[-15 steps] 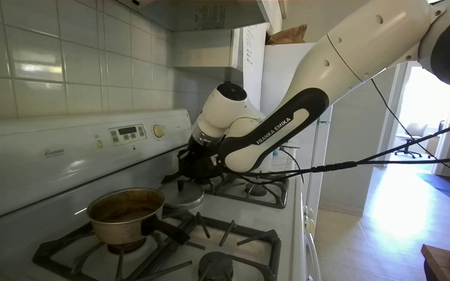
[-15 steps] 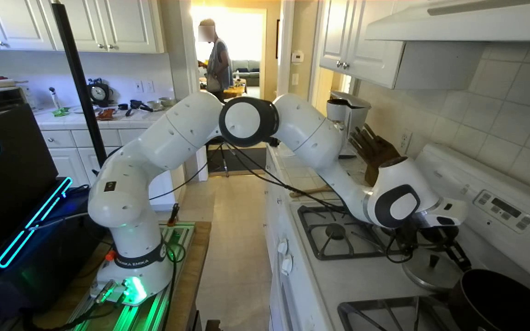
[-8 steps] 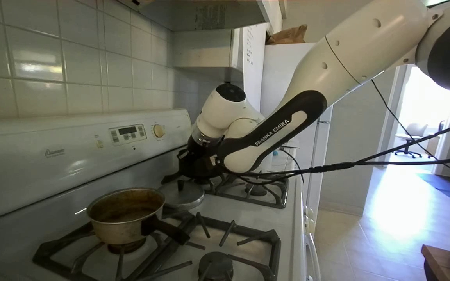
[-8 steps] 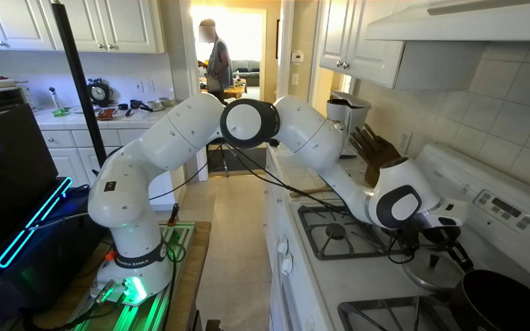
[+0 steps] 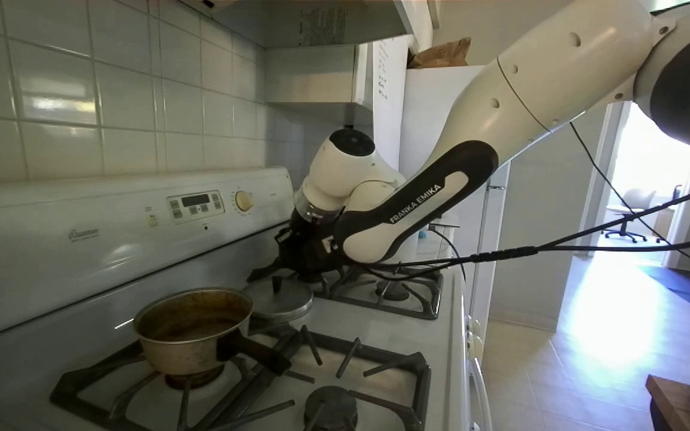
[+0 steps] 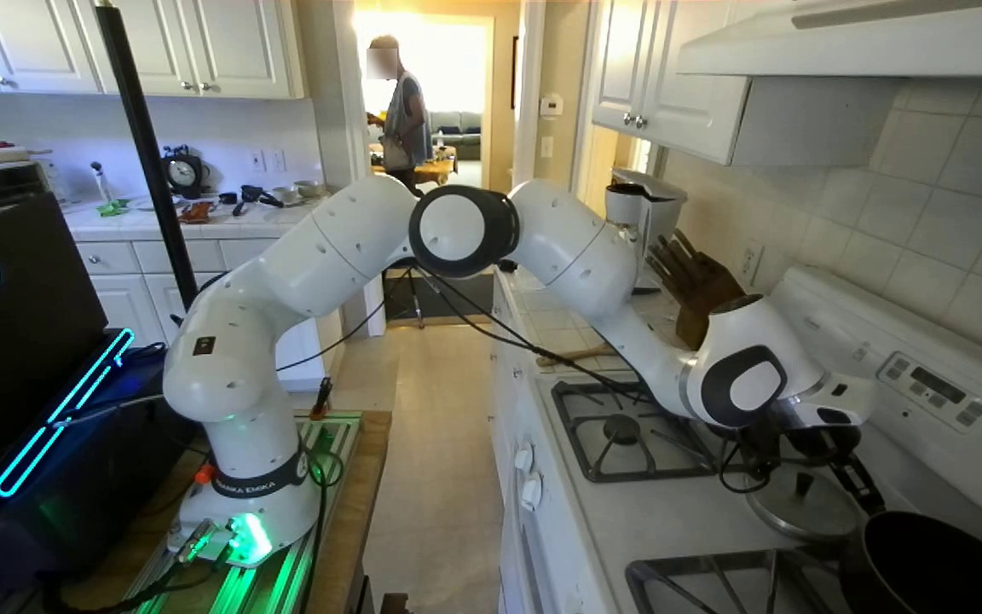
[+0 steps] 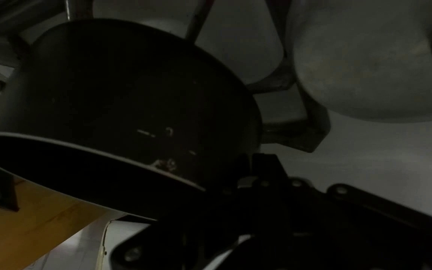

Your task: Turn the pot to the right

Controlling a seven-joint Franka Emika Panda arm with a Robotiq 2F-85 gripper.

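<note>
Gripper (image 7: pixel 259 165) seen just beside the pot (image 7: pixel 133 82), contact unconfirmed; fingers shut, any hold cannot be told in shadow. Pot noted on grate (image 7: pixel 296 132), up-left of the fingertips in wrist view; turn judged to hang on sideways pressure there. Lid (image 7: pixel 366 63) noted apart, upper right.

Wrist view murky: jaws sunk in black, lower right; I can't tell whether they grip anything. Black pot (image 7: pixel 126 82) clipped by left edge, inside lost in shadow; lid (image 7: pixel 358 67) cut, upper right. In an exterior view, black pot cut, lower right; person (image 6: pixel 406 119), face blurred. In an exterior view, arm (image 5: pixel 536 84) cut, upper right; stove-panel lettering (image 5: pixel 84 234) too small to read.
</note>
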